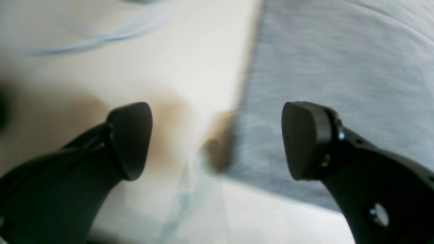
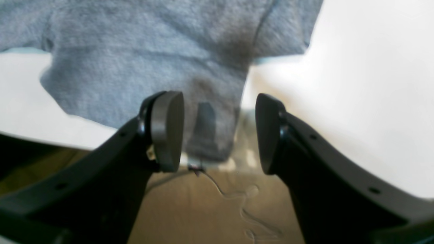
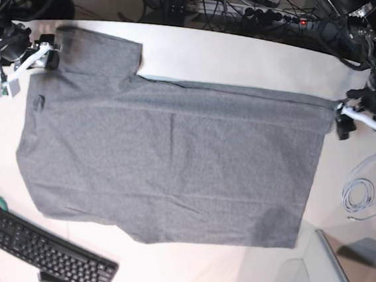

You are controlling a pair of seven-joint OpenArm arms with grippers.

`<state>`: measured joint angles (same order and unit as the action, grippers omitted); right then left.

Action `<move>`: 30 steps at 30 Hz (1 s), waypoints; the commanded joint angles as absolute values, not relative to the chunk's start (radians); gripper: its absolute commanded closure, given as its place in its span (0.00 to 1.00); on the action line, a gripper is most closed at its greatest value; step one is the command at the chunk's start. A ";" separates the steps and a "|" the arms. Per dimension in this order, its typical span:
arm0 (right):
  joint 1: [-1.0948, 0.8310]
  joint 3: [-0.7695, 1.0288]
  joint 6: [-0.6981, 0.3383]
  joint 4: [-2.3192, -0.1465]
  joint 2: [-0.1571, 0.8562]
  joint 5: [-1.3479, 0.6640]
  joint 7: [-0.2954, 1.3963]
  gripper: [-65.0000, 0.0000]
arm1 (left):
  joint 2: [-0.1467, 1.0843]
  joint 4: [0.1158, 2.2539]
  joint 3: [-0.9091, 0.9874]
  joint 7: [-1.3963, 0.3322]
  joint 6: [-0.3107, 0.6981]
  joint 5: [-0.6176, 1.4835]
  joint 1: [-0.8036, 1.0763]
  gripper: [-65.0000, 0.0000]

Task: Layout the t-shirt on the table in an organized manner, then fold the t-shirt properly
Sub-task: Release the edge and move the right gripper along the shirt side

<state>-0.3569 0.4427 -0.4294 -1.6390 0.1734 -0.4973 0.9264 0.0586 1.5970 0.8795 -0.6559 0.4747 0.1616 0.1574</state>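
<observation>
The grey t-shirt (image 3: 166,159) lies spread flat on the white table (image 3: 250,53), with one sleeve (image 3: 97,51) pointing to the far left. My left gripper (image 1: 217,140) stands open over the shirt's hem corner (image 1: 339,84) and grips nothing; in the base view the left gripper (image 3: 341,126) is at the shirt's right edge. My right gripper (image 2: 218,132) is open too. A corner of the sleeve (image 2: 206,125) lies loose between its pads at the table's edge, touching neither. In the base view the right gripper (image 3: 48,57) is at the sleeve's tip.
A black keyboard (image 3: 38,246) lies at the near left corner. A coil of pale cable (image 3: 363,194) sits right of the shirt, and a clear panel (image 3: 335,275) is at the near right. Cables and gear (image 3: 267,9) crowd behind the table's far edge.
</observation>
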 commanded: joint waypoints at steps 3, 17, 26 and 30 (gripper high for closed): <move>-0.352 0.444 -0.426 -1.547 0.186 -0.504 0.898 0.51 | 0.074 1.620 0.978 -0.636 0.582 0.173 0.159 0.12; -0.361 0.334 -0.430 -1.469 0.165 -0.506 0.863 0.52 | 0.096 1.511 1.116 -0.636 0.698 0.162 0.185 0.12; -0.354 0.294 -0.430 -1.486 0.150 -0.510 0.857 1.00 | 0.096 1.504 1.118 -0.636 0.698 0.162 0.206 0.12; -0.360 0.294 -0.430 -1.584 0.150 -0.510 0.863 1.00 | 0.096 1.504 1.118 -0.636 0.698 0.162 0.206 0.12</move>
